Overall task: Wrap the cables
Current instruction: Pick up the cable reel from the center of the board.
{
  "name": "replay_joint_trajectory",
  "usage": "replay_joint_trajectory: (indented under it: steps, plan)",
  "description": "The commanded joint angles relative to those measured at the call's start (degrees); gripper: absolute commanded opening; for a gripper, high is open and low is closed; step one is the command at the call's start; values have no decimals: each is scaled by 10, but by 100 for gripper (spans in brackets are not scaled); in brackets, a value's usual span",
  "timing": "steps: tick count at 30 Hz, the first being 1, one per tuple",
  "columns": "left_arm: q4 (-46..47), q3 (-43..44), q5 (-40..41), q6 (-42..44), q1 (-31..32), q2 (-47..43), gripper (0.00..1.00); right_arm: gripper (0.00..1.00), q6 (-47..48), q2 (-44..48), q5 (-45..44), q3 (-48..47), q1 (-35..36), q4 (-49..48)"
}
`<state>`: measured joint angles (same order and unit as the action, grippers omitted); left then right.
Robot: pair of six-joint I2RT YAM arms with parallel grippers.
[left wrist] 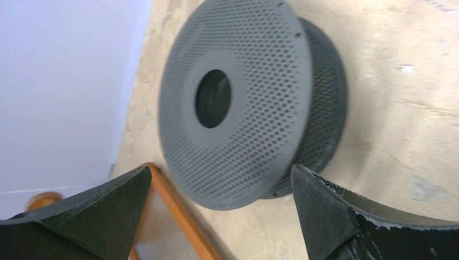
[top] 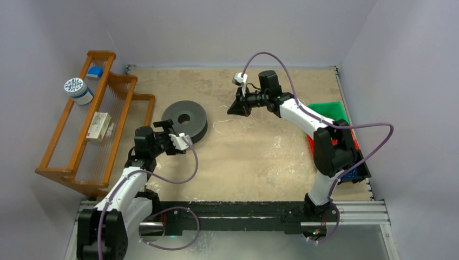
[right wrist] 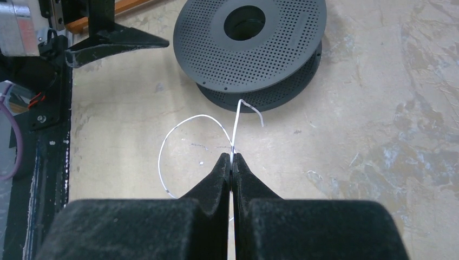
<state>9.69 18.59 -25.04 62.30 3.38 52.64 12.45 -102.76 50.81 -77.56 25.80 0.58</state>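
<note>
thin whitish cable in one loose loop; hooked free end; strand between right pincer tips

No words or numbers clear enough to read. Round tub on wooden rack: blue-white label, print too small. Flat box: print too small.

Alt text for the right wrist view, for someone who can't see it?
The right gripper is shut on a thin white cable, which curls into a loose loop. Beyond, a dark grey perforated spool lies flat on the beige table.
</note>
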Motion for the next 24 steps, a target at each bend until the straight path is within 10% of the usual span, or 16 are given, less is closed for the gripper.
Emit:
replay_joint_trajectory:
  steps: [1,9,24]
  plan:
    - [-180,56,-69,-9,-4,5,99,0,2,3,27,3,-3,-4]
    - [-291,95,-85,53,3,-3,99,0,2,7,28,6,-4,-4]
    - [213,-96,65,-2,41,36,99,0,6,-8,26,4,-8,-5]
